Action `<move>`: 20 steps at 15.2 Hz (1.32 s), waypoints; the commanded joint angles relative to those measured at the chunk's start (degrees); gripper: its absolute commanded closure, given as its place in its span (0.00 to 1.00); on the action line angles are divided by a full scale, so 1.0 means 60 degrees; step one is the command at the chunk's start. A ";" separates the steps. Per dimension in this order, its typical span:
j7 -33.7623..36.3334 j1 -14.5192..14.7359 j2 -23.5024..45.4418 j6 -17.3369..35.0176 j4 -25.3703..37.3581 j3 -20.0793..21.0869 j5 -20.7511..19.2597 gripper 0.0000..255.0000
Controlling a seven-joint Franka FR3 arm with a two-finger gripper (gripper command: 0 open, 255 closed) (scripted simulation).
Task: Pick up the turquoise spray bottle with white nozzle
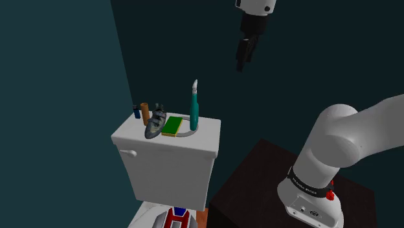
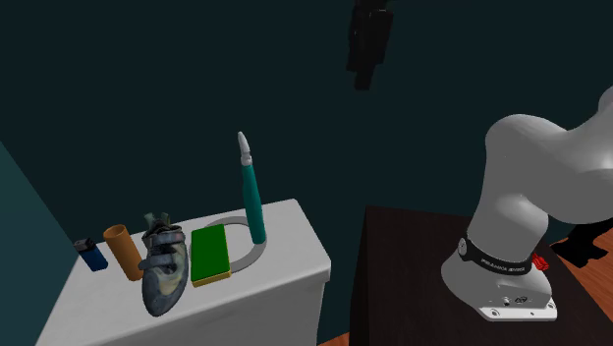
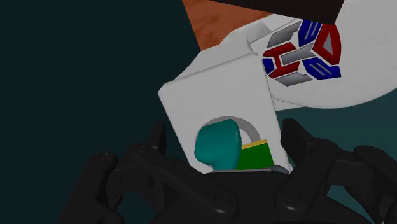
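The claw [image 1: 243, 59] hangs open and empty, high up and to the right of the bottle [image 1: 193, 107]. The bottle stands on the tank [image 1: 206, 135], by a sponge [image 1: 172, 125]. It looks light, thin and tippy. Grab its teal middle.

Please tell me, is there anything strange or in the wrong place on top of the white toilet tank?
Yes: a shoe lies on the tank lid, between an orange cylinder and a green block, which is an odd place for footwear. Nothing is spilled, and the turquoise bottle stands upright.
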 commanded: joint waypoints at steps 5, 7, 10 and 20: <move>0.2350 -0.0524 0.1171 0.0743 0.0216 0.0972 0.0418 0.00; 0.3513 -0.0805 0.1853 0.1083 0.0453 0.1420 0.0540 0.00; 0.5253 -0.1241 0.2966 0.1531 0.0947 0.2031 0.0593 0.00; 0.9816 -0.2189 0.6220 0.2500 0.2644 0.3095 -0.0017 0.00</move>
